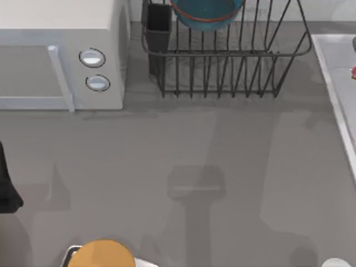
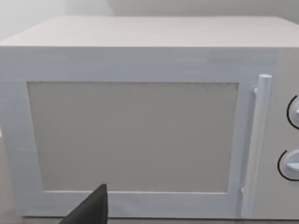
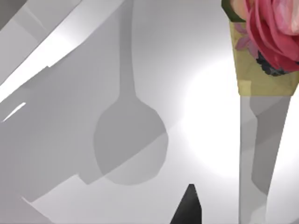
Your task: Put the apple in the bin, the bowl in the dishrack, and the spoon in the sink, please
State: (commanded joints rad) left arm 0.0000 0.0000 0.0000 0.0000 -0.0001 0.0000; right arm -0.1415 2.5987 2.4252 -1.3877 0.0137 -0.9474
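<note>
Left arm: parked, its dark body [image 1: 6, 189] at the table's left edge.
Left gripper [image 2: 91, 210]: a dark tip of it shows in the left wrist view; whether the grip is wide or narrow, cannot tell.
Ahead of the left gripper: the white boxy microwave [image 2: 140, 135], square on, with its pale door panel closest, a vertical bar handle [image 2: 258, 140] beyond that and two round knobs [image 2: 292, 163] at the far side.
Right gripper [image 3: 189, 210]: a dark tip of it shows in the right wrist view, over a pale surface; its grip state cannot be told either.
Under the right gripper: the pale white-grey sink [image 3: 70, 116], smooth and brightly lit, with a spoon-shaped shadow [image 3: 131, 144] lying on it just beside the gripper tip.
Near the right gripper: a pale strip ending in a yellowish patch with a pink flower pattern [image 3: 268, 42]; whether this is the spoon cannot be told.
Sink in the top view: straight raised light rim [image 1: 334, 89] along the table's right edge.
Blue round bowl with reddish-brown rim [image 1: 207, 14]: inside the large dark wire dishrack [image 1: 222, 72], at its far end, well apart from the left arm.
Dishrack corner: dark rectangular cutlery cup [image 1: 158, 25], on the side nearer the microwave.
Near edge of the table: an orange-yellow round thing [image 1: 103, 255], near the left arm.
</note>
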